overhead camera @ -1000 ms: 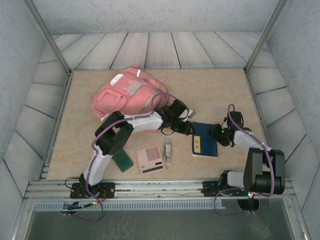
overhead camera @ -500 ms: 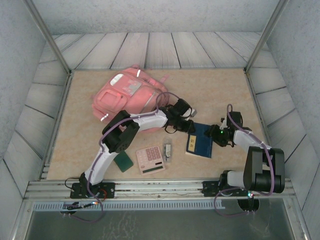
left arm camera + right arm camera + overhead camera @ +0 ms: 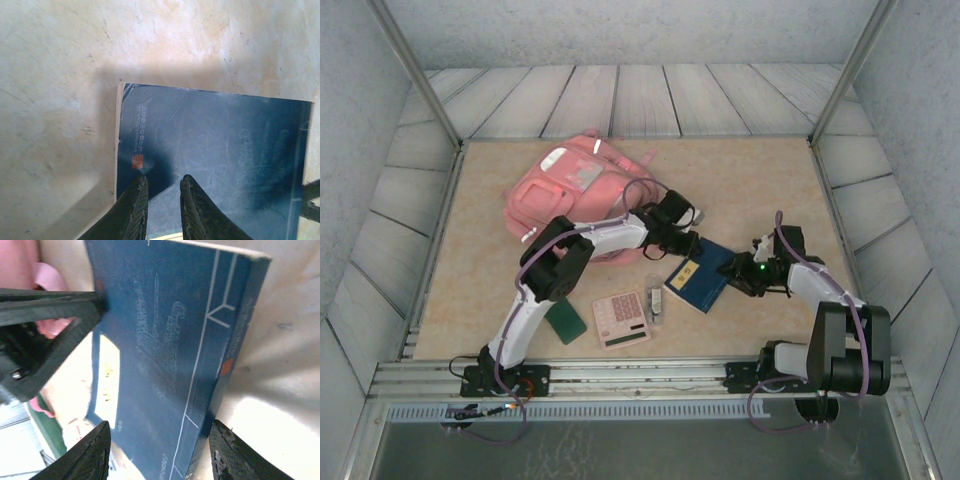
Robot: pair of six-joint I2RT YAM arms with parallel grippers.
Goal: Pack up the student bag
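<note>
The student bag [image 3: 575, 190], pink, lies at the table's back left; a pink edge of it [image 3: 17, 265] shows in the right wrist view. A dark blue book [image 3: 701, 277] lies askew between my two grippers. My left gripper [image 3: 690, 250] points down at the cover [image 3: 215, 145]. Its fingers [image 3: 135, 200] stand a narrow gap apart with nothing between them. My right gripper [image 3: 736, 273] is open, and one corner of the book [image 3: 160, 315] sits between its fingers [image 3: 227, 455]. The spine is next to its right finger. The black left gripper [image 3: 45, 315] touches the book's far end.
A pink calculator [image 3: 621, 319], a green card [image 3: 565, 322] and a small clear plastic pack lie near the front edge, left of the book. Grey walls and metal posts box in the beige table [image 3: 760, 180], which is bare at the back right.
The book has turned and slid left toward the bag. The left gripper has drawn back toward the bag. The right gripper has followed the book left, and its jaws have narrowed.
</note>
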